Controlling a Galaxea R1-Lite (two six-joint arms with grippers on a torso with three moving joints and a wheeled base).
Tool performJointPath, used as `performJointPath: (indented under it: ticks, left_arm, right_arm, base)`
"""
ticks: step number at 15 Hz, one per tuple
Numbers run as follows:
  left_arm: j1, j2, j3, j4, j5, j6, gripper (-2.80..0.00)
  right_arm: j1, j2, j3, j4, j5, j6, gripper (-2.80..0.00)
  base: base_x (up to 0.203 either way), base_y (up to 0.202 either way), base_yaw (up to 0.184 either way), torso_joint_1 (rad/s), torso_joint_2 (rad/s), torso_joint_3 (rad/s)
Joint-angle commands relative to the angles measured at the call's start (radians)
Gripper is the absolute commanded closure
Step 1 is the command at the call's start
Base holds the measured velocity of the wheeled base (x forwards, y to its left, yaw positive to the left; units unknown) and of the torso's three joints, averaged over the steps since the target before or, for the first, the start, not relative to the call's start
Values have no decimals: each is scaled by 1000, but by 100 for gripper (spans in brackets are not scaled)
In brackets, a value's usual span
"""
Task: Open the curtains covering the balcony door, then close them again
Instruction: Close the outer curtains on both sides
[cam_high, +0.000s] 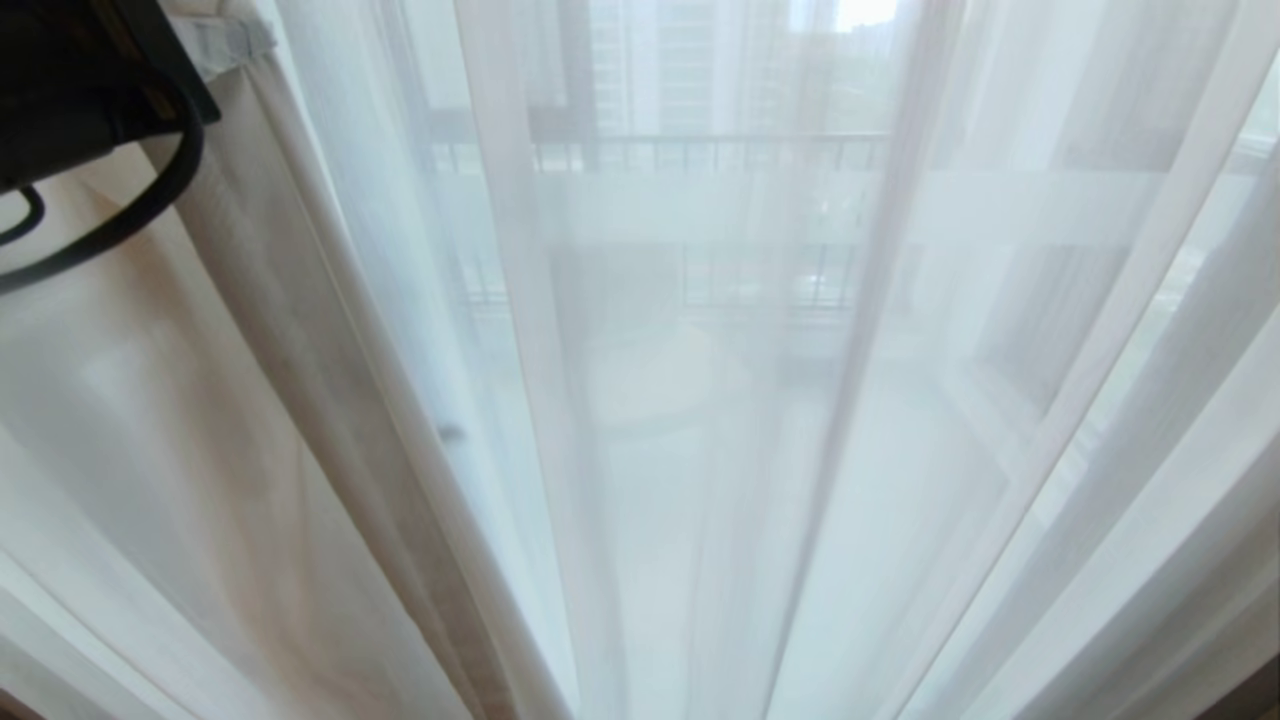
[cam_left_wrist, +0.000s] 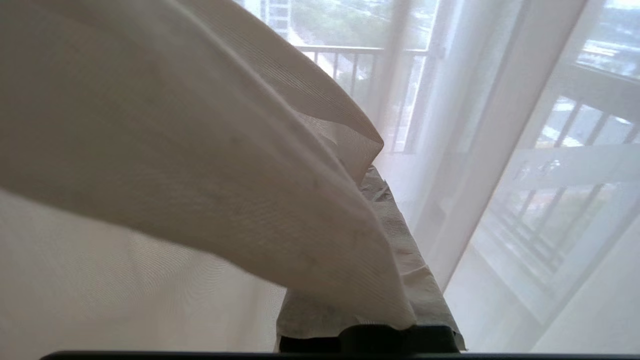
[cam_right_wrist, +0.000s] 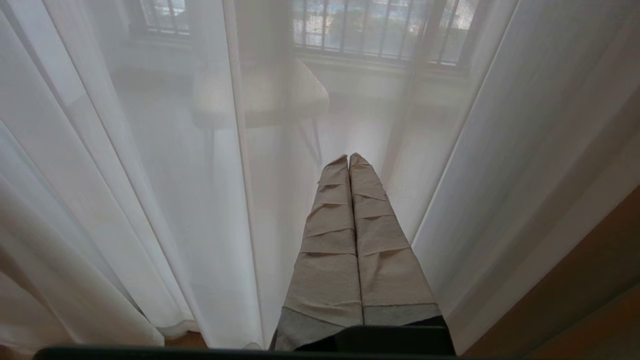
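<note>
The white sheer curtains (cam_high: 700, 400) hang shut across the whole head view, with creamier folds at the left (cam_high: 150, 450). Through them shows the balcony door's frosted band (cam_high: 700, 205). My left gripper (cam_high: 235, 40) is raised at the top left, and a curtain fold hangs down from it. In the left wrist view that fold (cam_left_wrist: 175, 150) lies draped over the taped left gripper (cam_left_wrist: 371, 172) and hides most of it; one taped finger (cam_left_wrist: 405, 240) shows. My right gripper (cam_right_wrist: 348, 157) is shut and empty, low before the sheer (cam_right_wrist: 150, 200).
A balcony railing (cam_high: 700, 150) and a pale round seat (cam_right_wrist: 260, 95) show dimly beyond the cloth. Brown wooden floor (cam_right_wrist: 590, 280) lies on the room side by the right arm. A black cable (cam_high: 150, 200) loops under the left arm.
</note>
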Motion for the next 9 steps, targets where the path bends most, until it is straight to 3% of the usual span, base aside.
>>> performJointPath:
  ticks: [1,3,9]
  left_arm:
    - [58,-36,50,-1,9,1,0]
    - [83,-30,54,-2,9,1,0]
    - [68,-32,67,-1,8,3,0]
  right_arm:
    - [0,0,0,0,1,-1,0]
    - [0,0,0,-1,1,-1,0]
    - [1,0,0,0,1,-1,0]
  base:
    - [0,0,0,0,0,0]
    - [0,0,0,0,0,0]
    - [0,0,0,0,0,0]
